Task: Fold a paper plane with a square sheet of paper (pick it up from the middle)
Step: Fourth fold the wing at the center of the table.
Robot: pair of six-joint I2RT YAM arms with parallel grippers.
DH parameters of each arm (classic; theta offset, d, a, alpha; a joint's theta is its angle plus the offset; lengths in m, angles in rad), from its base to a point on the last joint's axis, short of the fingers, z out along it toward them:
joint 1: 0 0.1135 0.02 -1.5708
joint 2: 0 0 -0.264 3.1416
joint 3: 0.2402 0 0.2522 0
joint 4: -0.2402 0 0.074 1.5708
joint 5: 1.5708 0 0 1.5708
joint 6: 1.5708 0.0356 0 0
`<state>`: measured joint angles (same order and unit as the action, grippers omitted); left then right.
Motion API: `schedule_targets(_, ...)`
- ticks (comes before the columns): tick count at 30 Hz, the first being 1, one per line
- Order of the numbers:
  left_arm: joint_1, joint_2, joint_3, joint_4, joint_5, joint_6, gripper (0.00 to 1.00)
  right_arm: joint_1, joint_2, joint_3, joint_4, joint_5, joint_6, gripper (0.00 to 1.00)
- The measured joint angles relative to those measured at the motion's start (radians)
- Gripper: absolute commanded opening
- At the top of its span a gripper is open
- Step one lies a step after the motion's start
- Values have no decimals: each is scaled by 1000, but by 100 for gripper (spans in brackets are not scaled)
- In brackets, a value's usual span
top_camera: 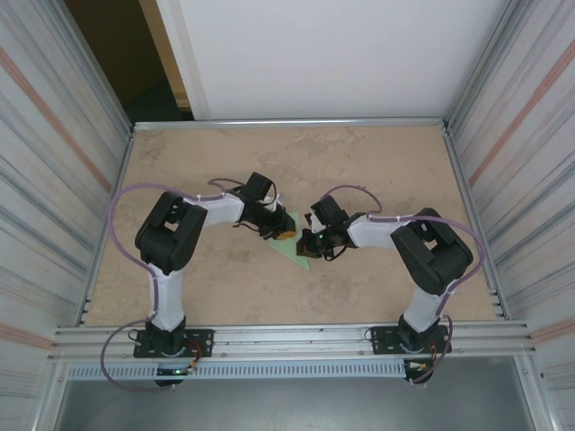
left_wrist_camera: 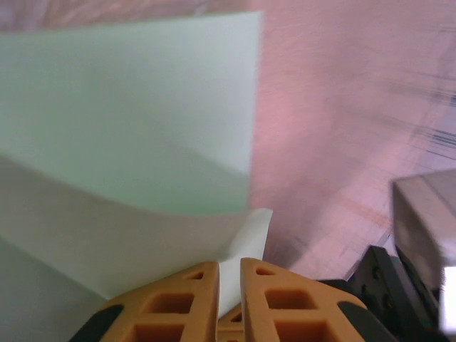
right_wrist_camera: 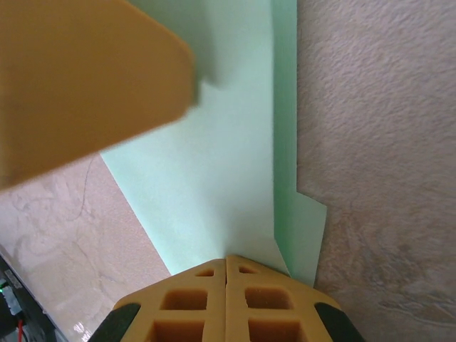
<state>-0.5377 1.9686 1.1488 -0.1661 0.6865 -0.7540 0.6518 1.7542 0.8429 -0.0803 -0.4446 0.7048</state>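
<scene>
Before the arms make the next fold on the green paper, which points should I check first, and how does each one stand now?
1. Left fingers grip the paper: ok, a raised flap is pinched between them.
2. Right fingers shut: ok, the tips are together at the paper's near edge.
3. Right fingers pin the paper down: cannot tell.
4. Fold pressed flat: not ok, the held flap curves up off the rest of the paper.
5. Both sets of fingers apart: ok, a gap shows between them from above.
</scene>
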Motion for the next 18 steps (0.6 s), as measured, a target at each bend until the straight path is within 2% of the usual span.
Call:
schedule_targets(7,-16,-98,-132,165,2,25,4,-11,-9,-11,-11,-15,-28,1)
schedule_targets(18,-59,-68,-187,200,-2,42,3,-11,-9,-11,-18,-23,-33,1)
